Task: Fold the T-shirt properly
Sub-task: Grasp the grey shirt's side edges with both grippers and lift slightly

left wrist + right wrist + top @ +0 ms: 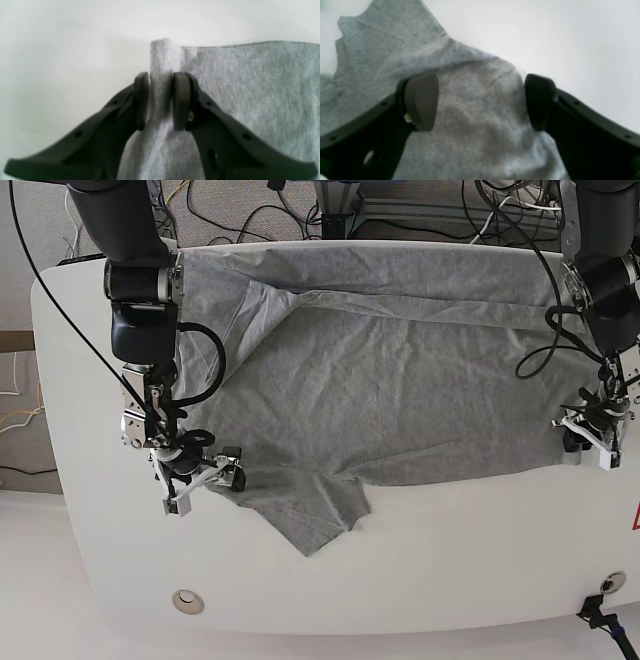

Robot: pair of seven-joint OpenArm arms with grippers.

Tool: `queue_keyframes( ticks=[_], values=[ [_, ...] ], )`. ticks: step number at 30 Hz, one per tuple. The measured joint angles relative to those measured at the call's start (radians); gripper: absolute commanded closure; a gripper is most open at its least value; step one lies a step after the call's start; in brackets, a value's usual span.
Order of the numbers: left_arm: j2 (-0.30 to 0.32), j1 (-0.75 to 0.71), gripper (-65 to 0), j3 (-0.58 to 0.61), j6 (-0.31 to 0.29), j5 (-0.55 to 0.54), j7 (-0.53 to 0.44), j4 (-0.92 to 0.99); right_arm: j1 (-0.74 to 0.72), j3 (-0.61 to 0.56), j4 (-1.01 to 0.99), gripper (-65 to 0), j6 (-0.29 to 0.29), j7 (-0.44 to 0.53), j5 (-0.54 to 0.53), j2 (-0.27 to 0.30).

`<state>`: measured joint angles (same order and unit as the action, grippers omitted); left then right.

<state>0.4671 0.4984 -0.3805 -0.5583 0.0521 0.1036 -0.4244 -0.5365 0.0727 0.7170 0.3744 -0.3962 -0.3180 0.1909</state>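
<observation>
The left gripper (160,101) reaches up from the bottom of the left wrist view, its two dark fingers (141,100) closed on a narrow upright fold of the grey T-shirt (250,95); the pinched cloth rises past the fingertips and ends in a blunt tip just above them; below the pads the fabric widens toward the bottom edge; to the right the shirt spreads flat, its top edge running nearly straight across; the white table (62,62) fills the left side and the top; everything looks slightly blurred.
</observation>
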Motion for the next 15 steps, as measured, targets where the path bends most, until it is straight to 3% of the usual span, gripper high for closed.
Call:
queue_keyframes(
  ticks=[9,15],
  values=[
    [-0.003,-0.025,-14.0,0.003,0.0,0.016,0.015,-0.051,0.003,-0.001,0.0,-2.3,0.0,-0.027,0.004,-0.019],
    [-0.003,-0.044,-14.0,0.004,0.0,0.004,0.001,-0.064,0.005,-0.002,0.0,0.0,0.004,-0.026,0.004,-0.014]
  ],
)
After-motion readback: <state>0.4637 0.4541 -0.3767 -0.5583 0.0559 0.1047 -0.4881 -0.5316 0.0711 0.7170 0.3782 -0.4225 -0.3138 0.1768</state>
